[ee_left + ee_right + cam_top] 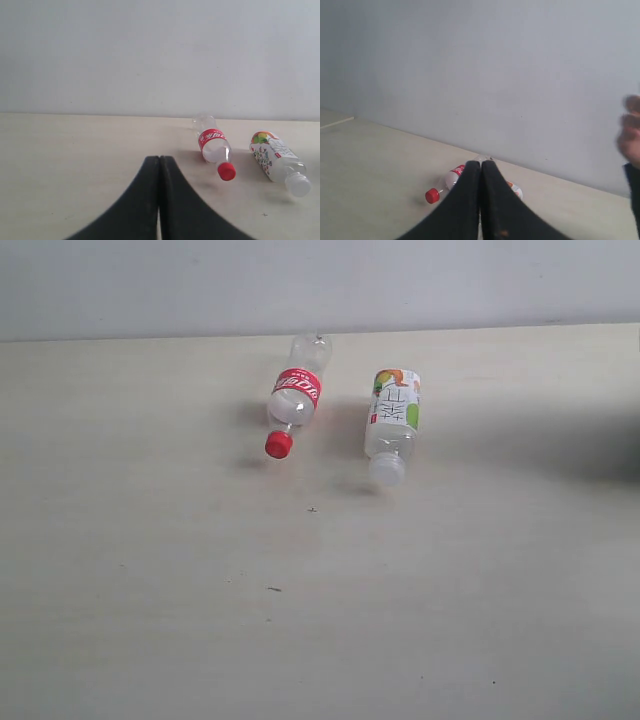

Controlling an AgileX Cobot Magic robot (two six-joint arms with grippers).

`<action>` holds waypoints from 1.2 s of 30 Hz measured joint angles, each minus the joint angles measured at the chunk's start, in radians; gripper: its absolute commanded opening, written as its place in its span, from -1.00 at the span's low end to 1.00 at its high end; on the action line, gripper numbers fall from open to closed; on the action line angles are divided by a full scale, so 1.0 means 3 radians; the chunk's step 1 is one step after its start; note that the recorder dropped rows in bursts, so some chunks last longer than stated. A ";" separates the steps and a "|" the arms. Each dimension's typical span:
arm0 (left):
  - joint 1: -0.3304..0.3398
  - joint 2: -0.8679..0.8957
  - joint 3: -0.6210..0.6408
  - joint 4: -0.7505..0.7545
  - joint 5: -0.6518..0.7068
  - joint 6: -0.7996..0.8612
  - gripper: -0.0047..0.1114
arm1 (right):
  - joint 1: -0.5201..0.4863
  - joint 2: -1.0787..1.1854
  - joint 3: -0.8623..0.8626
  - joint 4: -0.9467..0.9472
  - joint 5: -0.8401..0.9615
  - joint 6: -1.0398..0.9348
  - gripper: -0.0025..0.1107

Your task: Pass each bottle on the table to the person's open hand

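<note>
Two bottles lie on their sides at the back of the pale beige table (200,620). The clear one with red label and red cap (293,395) lies left of the clear white-capped one with green-orange label (392,420); both caps point toward the front. In the left wrist view my left gripper (159,159) is shut and empty, with the red-capped bottle (215,147) and the green-orange bottle (276,161) ahead of it. My right gripper (481,162) is shut and empty too, partly hiding the red-labelled bottle (451,181). A blurred bare hand (630,132) with a black sleeve shows at that view's edge. No other bottles are in view.
A grey wall (320,285) runs behind the table's back edge. A soft dark shadow (600,455) lies on the right of the tabletop. A few tiny dark specks (273,589) dot the surface.
</note>
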 measured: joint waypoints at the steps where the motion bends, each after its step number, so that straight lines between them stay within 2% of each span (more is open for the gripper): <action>1: 0.0000 0.0000 0.0000 0.0000 0.0000 0.0000 -0.92 | 0.0000 0.0000 0.0000 0.0000 0.0000 0.0000 -0.95; 36: 0.0000 0.0000 0.0000 0.0000 0.0000 0.0000 -0.92 | 0.0000 0.0009 0.0000 0.0132 -0.0113 0.0028 -0.95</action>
